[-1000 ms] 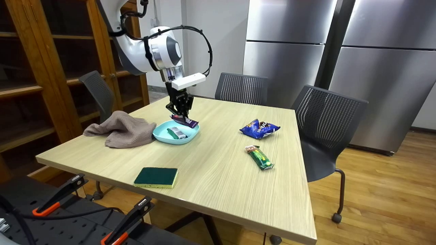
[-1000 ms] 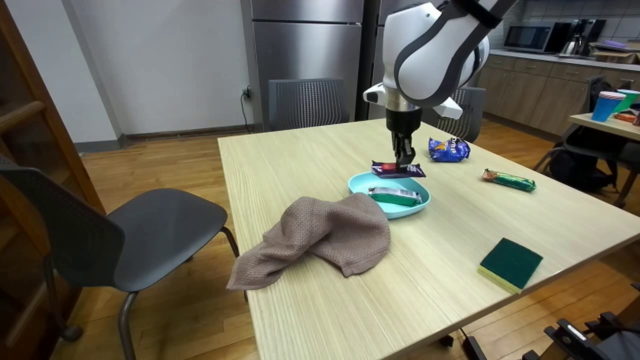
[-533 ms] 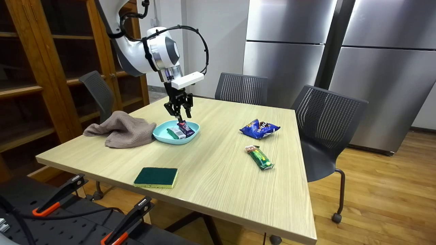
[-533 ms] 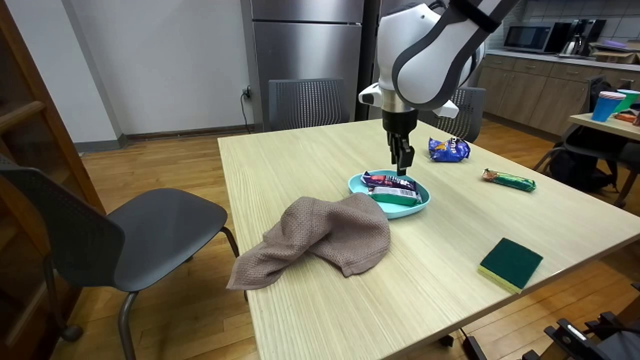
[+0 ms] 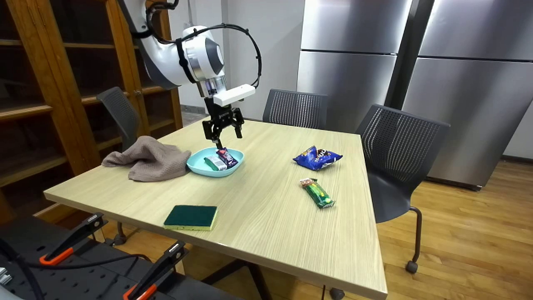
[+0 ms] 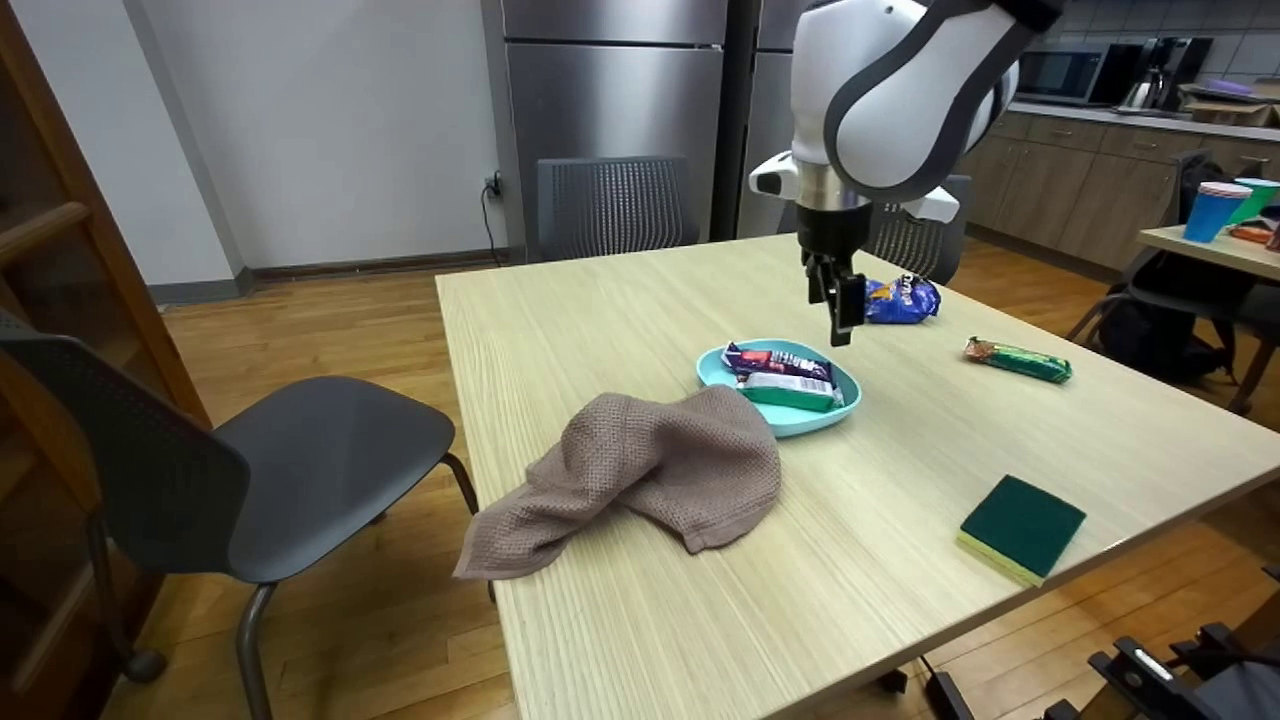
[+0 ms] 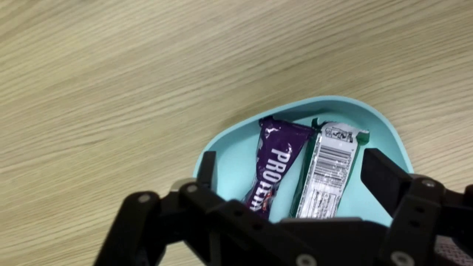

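My gripper (image 7: 292, 166) stands wide open above a light-blue dish (image 7: 234, 159), nothing held between its fingers. Inside the dish, a purple wrapped bar (image 7: 273, 166) lies beside a green bar (image 7: 329, 170) whose white barcode side faces up. The wrist view sees both bars in the gap between the fingers, with their lower ends hidden by the gripper's body. In both exterior views the gripper (image 5: 228, 139) hangs above the dish (image 6: 850, 400), clear of the purple bar (image 6: 785, 364).
A crumpled brown towel (image 6: 640, 465) lies against the dish. Elsewhere on the table are a blue snack packet (image 5: 317, 158), another green bar (image 5: 318, 193) and a green-and-yellow sponge (image 5: 190, 216) near an edge. Chairs (image 5: 399, 162) stand around the table.
The purple bar, gripped above the dish a second ago, has been let go and now lies in it next to the green bar. The jaws have spread wide, and the arm has shifted slightly away.
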`<state>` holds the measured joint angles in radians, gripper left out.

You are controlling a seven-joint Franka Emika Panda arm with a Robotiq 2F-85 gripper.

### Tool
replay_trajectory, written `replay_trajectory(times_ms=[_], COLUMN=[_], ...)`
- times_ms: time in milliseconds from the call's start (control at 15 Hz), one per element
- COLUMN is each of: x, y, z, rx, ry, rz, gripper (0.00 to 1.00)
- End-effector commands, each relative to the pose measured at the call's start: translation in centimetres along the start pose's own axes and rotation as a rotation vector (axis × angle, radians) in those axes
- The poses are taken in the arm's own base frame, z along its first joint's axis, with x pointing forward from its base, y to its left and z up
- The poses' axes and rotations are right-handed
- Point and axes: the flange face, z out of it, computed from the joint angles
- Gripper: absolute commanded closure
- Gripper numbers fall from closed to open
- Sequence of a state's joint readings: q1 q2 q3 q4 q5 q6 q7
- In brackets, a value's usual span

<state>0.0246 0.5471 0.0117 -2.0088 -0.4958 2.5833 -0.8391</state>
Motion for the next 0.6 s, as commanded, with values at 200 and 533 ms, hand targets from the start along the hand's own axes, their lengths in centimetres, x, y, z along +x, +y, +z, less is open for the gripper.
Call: replay_trajectory(times_ms=[200, 533], x=[-8.4, -17.2], y=[-2.8, -2.7], z=[-1.6, -0.8], rx=[0.047, 0.077], ry=[0.078, 0.134], rz=[0.203, 0.452], gripper=[0.00, 0.00])
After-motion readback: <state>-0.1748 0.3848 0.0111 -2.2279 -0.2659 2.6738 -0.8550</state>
